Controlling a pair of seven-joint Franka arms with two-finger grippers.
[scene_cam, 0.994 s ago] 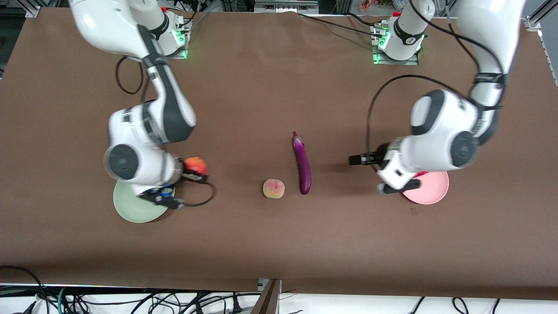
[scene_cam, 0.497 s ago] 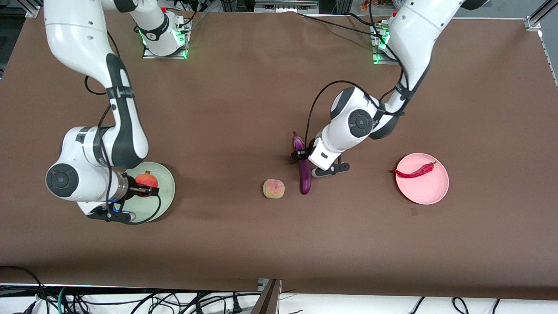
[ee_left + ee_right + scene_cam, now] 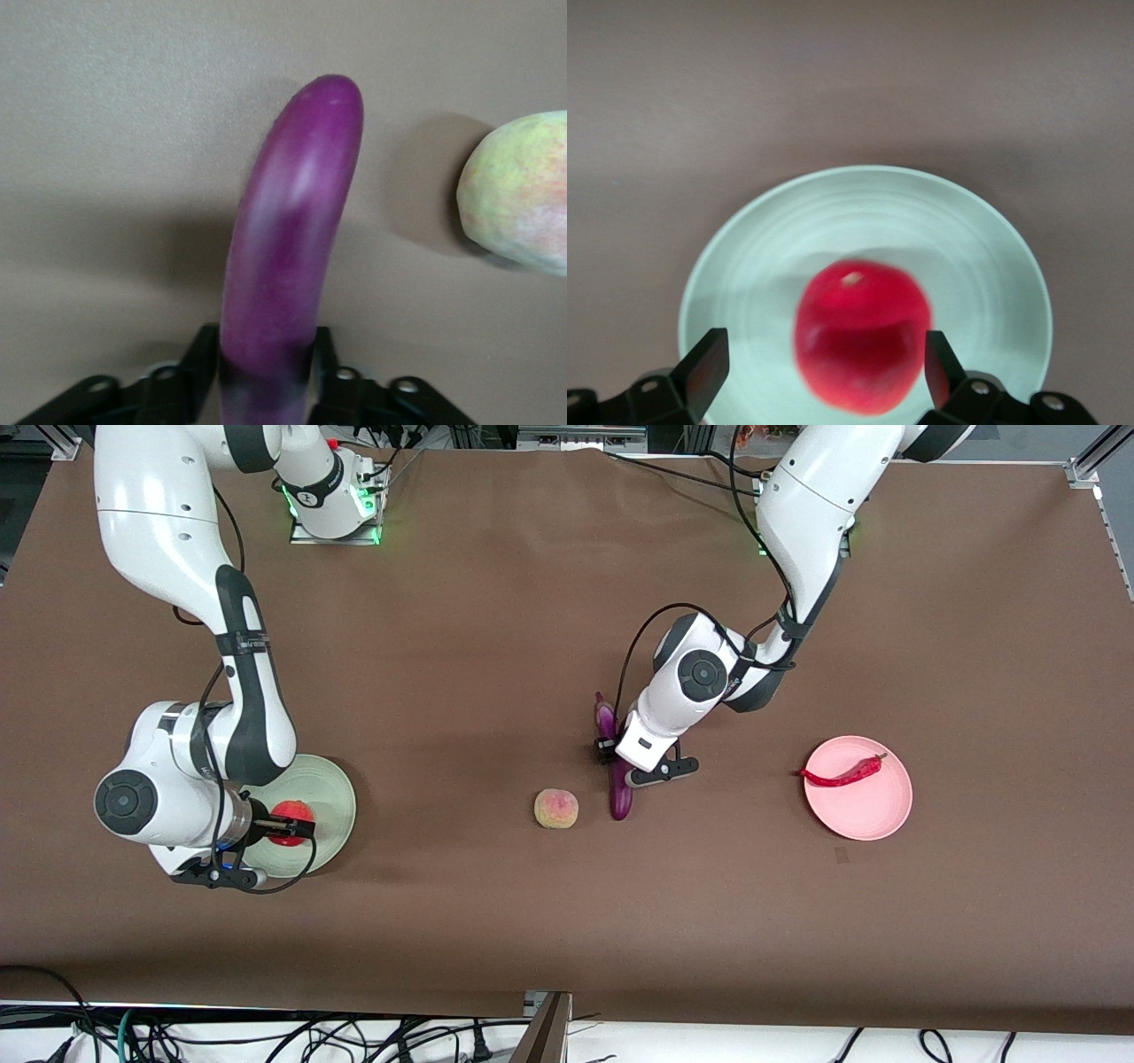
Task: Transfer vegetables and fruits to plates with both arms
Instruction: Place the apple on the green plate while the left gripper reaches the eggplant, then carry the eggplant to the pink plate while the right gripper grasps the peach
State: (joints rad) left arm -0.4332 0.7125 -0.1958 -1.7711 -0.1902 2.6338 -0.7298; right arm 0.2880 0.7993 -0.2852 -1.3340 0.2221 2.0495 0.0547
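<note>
Robotics laboratory, seen from a high camera across the bench.
Two white jointed robot arms (image 3: 190, 593) on green-lit base mounts (image 3: 332, 509) stand at a brown cloth-covered table (image 3: 496, 921), with silver aluminium framing (image 3: 1094, 456) and tangled black cables (image 3: 266, 1036) at its edges.

A brown cloth-covered table (image 3: 496, 921); tangled black cables (image 3: 266, 1036) along its near edge.

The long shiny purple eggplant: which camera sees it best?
The left wrist view. The long glossy purple eggplant fills the picture there, its rounded end clear, with the left hand's fingers on either side of it. The front view shows it small, partly covered by the left arm. The right wrist view does not show it.
</note>
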